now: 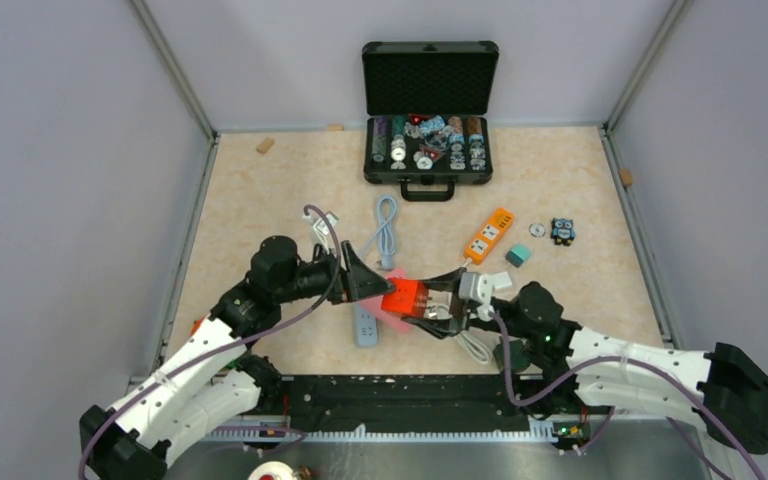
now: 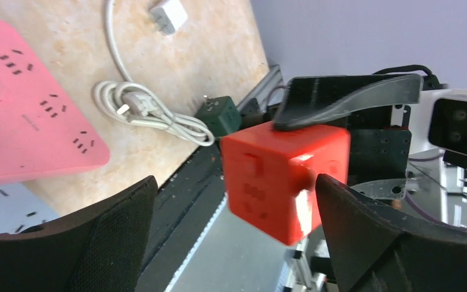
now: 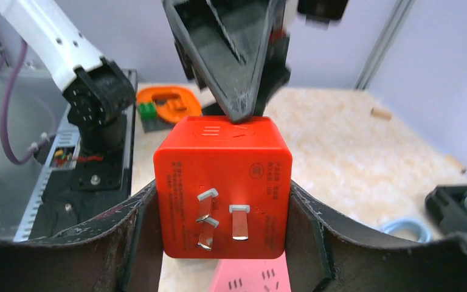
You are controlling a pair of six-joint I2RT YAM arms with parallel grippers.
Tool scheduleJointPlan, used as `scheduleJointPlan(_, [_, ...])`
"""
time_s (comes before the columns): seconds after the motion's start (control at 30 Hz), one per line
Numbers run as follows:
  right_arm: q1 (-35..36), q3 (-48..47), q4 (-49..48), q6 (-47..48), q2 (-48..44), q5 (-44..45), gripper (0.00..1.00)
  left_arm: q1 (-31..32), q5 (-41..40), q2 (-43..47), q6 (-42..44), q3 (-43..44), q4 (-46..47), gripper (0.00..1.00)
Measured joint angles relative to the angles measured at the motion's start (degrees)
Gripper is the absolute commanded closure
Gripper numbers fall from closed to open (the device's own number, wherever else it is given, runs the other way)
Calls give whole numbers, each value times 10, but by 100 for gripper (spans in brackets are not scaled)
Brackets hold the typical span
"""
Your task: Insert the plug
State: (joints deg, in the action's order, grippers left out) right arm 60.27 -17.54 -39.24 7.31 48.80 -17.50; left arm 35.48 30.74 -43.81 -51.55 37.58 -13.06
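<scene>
The plug is a red cube adapter [image 1: 405,298] with three metal prongs, held in the air above a pink triangular power strip [image 1: 388,318]. My right gripper [image 1: 432,306] is shut on the cube's two sides; in the right wrist view the red cube [image 3: 222,182] has its prongs facing the camera between my fingers [image 3: 307,231]. My left gripper [image 1: 365,280] is open. In the left wrist view the cube [image 2: 286,176] sits between its wide-apart fingers [image 2: 365,231], close to the right one. One left finger [image 3: 231,55] rests at the cube's top face.
A grey-blue power strip [image 1: 364,325] lies beside the pink one. An orange strip [image 1: 488,234], a teal cube [image 1: 518,256], a blue cable [image 1: 387,225] and an open black case [image 1: 430,110] lie farther back. A white cable [image 2: 140,106] and a dark green cube [image 2: 217,115] lie near the front edge.
</scene>
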Motion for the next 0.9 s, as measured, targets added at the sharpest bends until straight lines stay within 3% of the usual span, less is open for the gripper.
scheduleJointPlan(0.3, [0, 14, -85, 0, -18, -35, 100, -26, 142, 0, -117, -62, 202, 1])
scheduleJointPlan(0.57, [0, 13, -113, 0, 5, -49, 100, -26, 197, -11, -146, -62, 270, 2])
scheduleJointPlan(0.7, [0, 8, -118, -13, 12, -48, 100, -26, 192, -8, -104, -56, 229, 1])
scheduleJointPlan(0.9, [0, -10, -84, -70, 7, -12, 100, -25, 100, 14, 56, 18, 23, 1])
